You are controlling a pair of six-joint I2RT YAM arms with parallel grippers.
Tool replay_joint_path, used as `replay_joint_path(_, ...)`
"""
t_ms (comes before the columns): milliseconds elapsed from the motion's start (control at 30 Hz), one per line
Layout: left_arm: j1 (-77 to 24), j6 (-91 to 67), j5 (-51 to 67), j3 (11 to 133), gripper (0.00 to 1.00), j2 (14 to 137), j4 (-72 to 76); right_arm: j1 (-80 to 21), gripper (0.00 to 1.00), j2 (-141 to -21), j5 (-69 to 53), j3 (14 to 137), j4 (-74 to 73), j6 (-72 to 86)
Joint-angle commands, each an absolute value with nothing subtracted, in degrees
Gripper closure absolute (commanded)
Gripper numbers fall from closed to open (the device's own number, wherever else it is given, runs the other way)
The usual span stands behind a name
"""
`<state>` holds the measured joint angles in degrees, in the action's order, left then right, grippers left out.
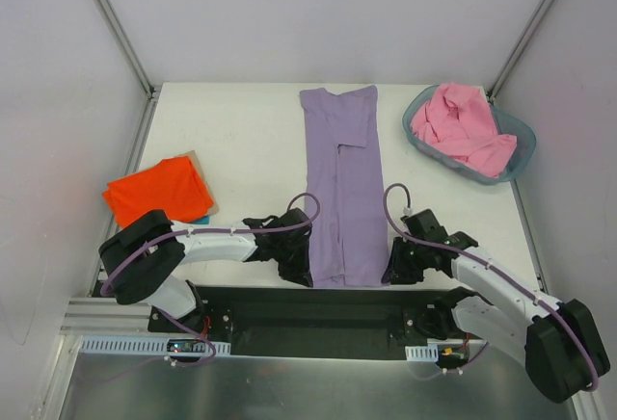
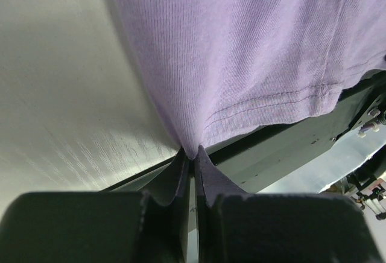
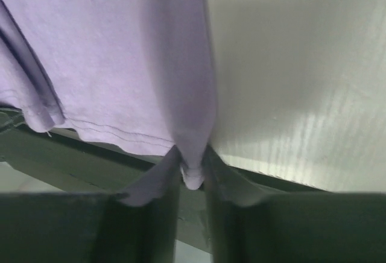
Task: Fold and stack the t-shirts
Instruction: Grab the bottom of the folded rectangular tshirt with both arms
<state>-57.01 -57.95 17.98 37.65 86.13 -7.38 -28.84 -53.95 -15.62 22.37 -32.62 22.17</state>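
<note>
The lavender t-shirt [image 1: 342,189] lies as a long folded strip down the middle of the table, collar end far, hem at the near edge. My left gripper [image 1: 297,268] is at the hem's left corner and is shut on the cloth [image 2: 241,52], which is pinched at the fingertips of that gripper [image 2: 192,151]. My right gripper [image 1: 395,271] is at the hem's right corner. In the right wrist view a fold of the lavender cloth [image 3: 108,52] is squeezed between the fingers of that gripper [image 3: 193,151]. An orange-red t-shirt [image 1: 159,192] lies folded at the left on a teal one [image 1: 201,218].
A grey-blue basket [image 1: 516,155] at the back right holds a crumpled pink t-shirt [image 1: 458,126]. The black base rail [image 1: 318,309] runs just below the table's near edge, close under both grippers. White walls enclose the table on three sides.
</note>
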Motion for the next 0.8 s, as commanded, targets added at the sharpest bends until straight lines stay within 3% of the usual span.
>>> replay_joint_path(0, -57.4, -58.3, 18.4, 36.9, 1.00, 84.6, -8.2, -29.1, 0.83, -54.0, -19.2, 20.3, -28.4, 22.2)
replay_joint_path(67, -57.4, -58.2, 19.1, 36.7, 1.00, 83.9, -8.1, -29.1, 0.97, -52.0, -19.4, 19.0, -28.5, 22.4)
replay_joint_path(100, -57.5, -57.9, 19.3, 36.7, 1.00, 83.5, -8.2, -29.1, 0.99, -51.1, -20.7, 18.7, -28.6, 22.4)
replay_joint_path(467, -59.1, -53.8, 22.0, 36.9, 1.00, 75.9, -8.2, -29.0, 0.99, -36.1, -28.6, 16.2, -33.2, 27.2)
replay_joint_path(767, -51.9, -46.5, 18.8, 43.6, 1.00, 75.3, -9.0, -28.3, 0.99, -50.9, -16.0, 36.1, -36.2, 17.5)
